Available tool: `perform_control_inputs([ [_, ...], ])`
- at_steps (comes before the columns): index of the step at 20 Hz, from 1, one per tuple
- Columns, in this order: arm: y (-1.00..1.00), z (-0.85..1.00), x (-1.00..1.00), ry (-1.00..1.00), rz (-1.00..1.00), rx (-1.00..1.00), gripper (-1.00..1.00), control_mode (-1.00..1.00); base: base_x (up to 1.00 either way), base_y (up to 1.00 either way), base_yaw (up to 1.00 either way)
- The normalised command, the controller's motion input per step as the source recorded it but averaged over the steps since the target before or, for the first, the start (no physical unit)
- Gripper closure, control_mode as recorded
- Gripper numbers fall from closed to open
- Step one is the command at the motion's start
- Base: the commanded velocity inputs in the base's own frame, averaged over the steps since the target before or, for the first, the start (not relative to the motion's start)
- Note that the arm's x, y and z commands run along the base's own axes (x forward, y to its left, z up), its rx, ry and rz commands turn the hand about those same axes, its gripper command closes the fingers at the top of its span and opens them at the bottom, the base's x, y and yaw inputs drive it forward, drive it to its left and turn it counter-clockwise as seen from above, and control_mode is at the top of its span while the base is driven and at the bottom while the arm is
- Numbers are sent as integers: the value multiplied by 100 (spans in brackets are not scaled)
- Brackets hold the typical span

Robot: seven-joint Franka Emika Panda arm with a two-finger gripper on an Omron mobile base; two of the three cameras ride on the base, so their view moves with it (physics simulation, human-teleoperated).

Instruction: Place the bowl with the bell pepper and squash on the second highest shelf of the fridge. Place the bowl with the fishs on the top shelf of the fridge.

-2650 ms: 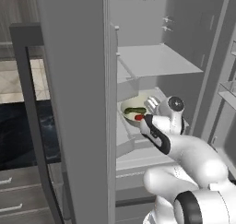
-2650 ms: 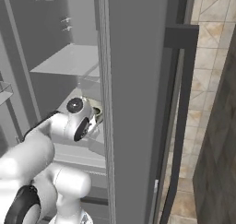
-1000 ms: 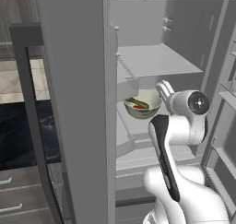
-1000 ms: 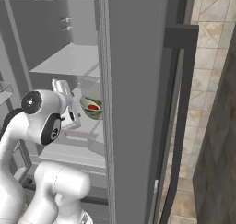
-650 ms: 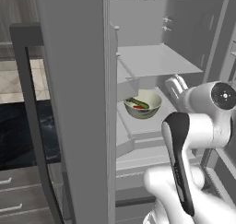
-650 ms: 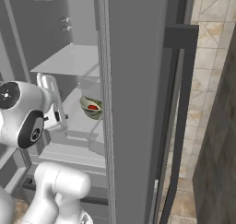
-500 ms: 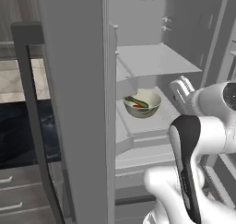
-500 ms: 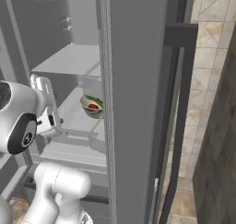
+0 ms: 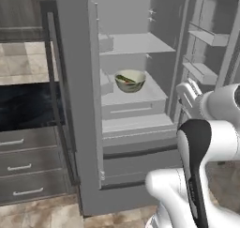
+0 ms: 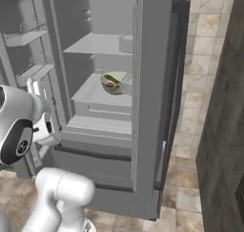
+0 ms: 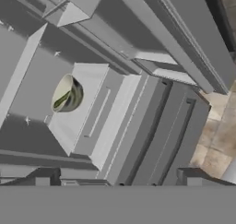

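Jaws first: you see the gripper (image 9: 189, 95) at the right of the left base view, its pale fingers (image 9: 185, 98) standing apart with nothing between them, so you read them as spread and empty. It sits outside the fridge (image 9: 140, 63), in front of the open door's bins (image 9: 201, 72).

Left of it in that frame, near the centre, the bowl with the bell pepper and squash (image 9: 130, 80) rests upright on a shelf (image 9: 136, 95) inside the fridge, one level below the top shelf (image 9: 133, 44). In the right base view the same bowl (image 10: 113, 81) appears upper centre, partly behind the fridge's front edge. In the hand view it lies at the left of the frame (image 11: 67, 95), turned sideways by the camera's roll.

You should treat this bowl as a stiff, smooth-walled dish, probably slick and only moderately heavy with the vegetables in it. If you need to take it again, pinch the rim with one finger inside and one outside, and keep it level so the contents do not roll out.

By the look of things, this bowl's step is done; the bowl with the fish remains.
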Motion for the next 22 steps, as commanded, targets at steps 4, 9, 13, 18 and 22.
perform_control_inputs([
  [4, 0, 0, 0, 0, 0, 0, -100, 100, -100, 71, 18],
  [9, 0, 0, 0, 0, 0, 0, -100, 100, -72, 100, 40],
  [13, 0, 0, 0, 0, 0, 0, -100, 100, 18, 100, 34],
  [18, 0, 0, 0, 0, 0, 0, -100, 100, 97, 100, 0],
  [22, 0, 0, 0, 0, 0, 0, -100, 100, 100, 98, -23],
])
